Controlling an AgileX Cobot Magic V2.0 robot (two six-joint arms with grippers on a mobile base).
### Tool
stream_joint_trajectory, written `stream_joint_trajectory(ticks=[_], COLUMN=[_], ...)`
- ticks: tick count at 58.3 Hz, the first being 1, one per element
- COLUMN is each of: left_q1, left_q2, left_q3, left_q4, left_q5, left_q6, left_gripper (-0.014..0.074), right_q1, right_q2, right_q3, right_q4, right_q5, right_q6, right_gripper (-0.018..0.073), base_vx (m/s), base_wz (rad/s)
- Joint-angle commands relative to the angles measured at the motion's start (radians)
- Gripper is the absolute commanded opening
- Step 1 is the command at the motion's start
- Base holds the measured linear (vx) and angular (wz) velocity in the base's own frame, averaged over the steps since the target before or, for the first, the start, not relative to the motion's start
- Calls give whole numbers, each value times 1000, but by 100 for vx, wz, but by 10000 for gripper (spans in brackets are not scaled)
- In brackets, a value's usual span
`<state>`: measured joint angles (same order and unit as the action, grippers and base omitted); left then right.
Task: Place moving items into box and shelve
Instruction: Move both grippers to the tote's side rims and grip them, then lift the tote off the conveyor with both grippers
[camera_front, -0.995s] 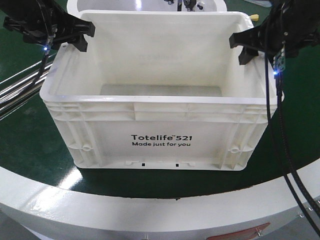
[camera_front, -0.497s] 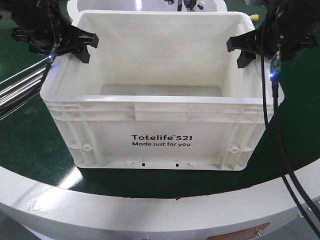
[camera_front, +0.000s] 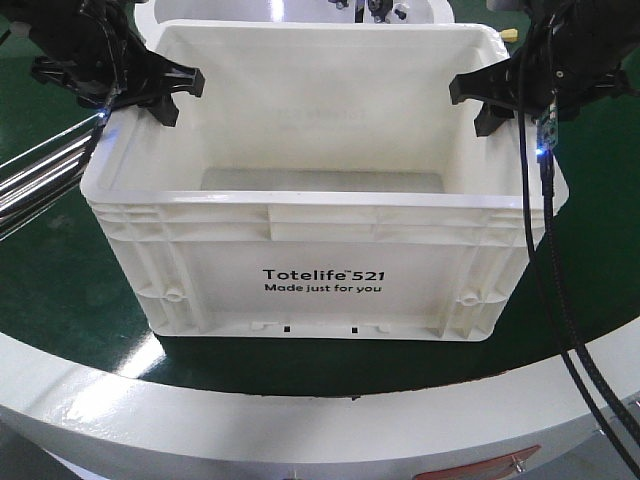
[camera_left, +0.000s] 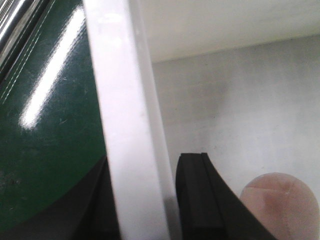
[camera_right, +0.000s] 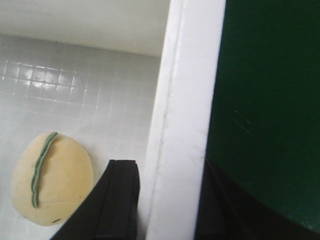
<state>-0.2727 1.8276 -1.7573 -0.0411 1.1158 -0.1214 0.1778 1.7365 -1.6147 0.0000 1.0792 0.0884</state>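
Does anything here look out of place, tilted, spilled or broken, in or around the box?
Nothing stands out. The box stands level and unbroken on the green table. The pinkish ball and the cream-yellow ball lie on its floor, nothing spilled. The left gripper and right gripper each straddle a side rim.

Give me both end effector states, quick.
Left end effector: fingers straddle the box rim; whether it is clamped cannot be told.
Right end effector: also astride the rim; cannot be told.
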Motion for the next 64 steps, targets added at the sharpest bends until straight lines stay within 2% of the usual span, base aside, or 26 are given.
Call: stream_joint_trajectory(ticks=[1, 19, 27, 55, 64], left_q1=[1, 1, 1, 0, 0], left_q2=[-42, -79, -102, -193, -224], left_q3=[-28, -39, -65, -101, -102], left_q4=[12, 12, 12, 11, -3], left_q5=[-42, -58, -52, -5, -1], left_q6=[43, 43, 28, 26, 25], left_gripper=[-9, -7, -5, -4, -4], right_q1=[-11, -11, -11, -11, -11], right_q2=[-43, -67, -91, -224, -280], right_q3=[-32, -32, -32, -32, -32], right_q4=[-67, -55, -26, -22, 0], right_q5=[-6, -20, -27, -56, -97], right_q6=[-30, -30, -30, -31, -65], right_gripper=[-11, -8, -8, -8, -8], base_vx=[0, 0, 0, 0, 0], base_wz=[0, 0, 0, 0, 0])
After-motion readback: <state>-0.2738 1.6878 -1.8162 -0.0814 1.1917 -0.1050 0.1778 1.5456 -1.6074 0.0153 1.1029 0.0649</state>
